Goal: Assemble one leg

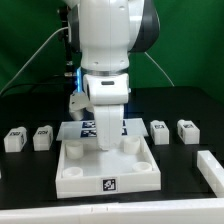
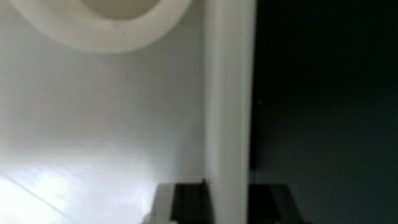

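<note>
Two legs [image 1: 14,139] [image 1: 42,137], small white pegs with tags, stand on the black table at the exterior view's left, and two more [image 1: 159,131] [image 1: 187,130] at its right. None is held. My gripper [image 1: 108,143] is lowered onto the far rim of the large white square tabletop [image 1: 90,175]. In the wrist view my gripper [image 2: 228,203] straddles the tabletop's upright white rim [image 2: 228,100], with a dark finger [image 2: 185,205] on each side of it and touching it. A round corner socket [image 2: 116,20] shows on the panel's face.
The marker board [image 1: 88,125] lies just behind the tabletop, partly hidden by the arm. A long white part [image 1: 211,170] lies at the exterior view's right front. A green wall stands behind the black table.
</note>
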Controlling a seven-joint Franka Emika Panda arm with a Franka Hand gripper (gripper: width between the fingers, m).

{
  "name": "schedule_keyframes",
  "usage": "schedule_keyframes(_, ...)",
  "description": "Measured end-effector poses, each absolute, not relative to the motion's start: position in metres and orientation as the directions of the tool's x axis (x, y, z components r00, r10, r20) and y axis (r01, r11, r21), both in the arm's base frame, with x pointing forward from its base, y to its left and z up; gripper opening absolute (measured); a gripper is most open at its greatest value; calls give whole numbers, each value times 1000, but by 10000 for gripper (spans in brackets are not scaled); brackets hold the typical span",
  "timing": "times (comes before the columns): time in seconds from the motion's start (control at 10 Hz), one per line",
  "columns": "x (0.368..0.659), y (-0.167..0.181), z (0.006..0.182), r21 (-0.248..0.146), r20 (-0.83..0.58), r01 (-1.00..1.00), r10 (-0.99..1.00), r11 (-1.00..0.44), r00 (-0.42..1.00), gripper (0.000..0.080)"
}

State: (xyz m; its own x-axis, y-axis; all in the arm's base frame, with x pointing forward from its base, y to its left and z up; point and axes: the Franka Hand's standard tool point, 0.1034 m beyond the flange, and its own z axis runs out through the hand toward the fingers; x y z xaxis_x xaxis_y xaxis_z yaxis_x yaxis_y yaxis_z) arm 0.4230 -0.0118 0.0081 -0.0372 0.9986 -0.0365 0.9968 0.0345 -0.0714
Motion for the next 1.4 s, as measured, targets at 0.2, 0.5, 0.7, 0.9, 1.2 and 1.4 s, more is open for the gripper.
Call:
schedule_keyframes(0.2,438,-5,8,-56,-35,998,999,30,-32,67)
schedule_keyframes(0.5,465,37,7,-23,-17,1000,1000,16,-16,67)
schedule_keyframes(0.7,483,56,7,1,-6,1000,1000,21,-21,65)
schedule_keyframes(0.9,496,57,6,5,-6,1000,1000,20,-20,63)
schedule_keyframes(1.2,497,75,5,-36,-15,999,1000,-7,6,64)
schedule_keyframes(1.4,497,75,6,-61,-35,998,999,-34,32,64)
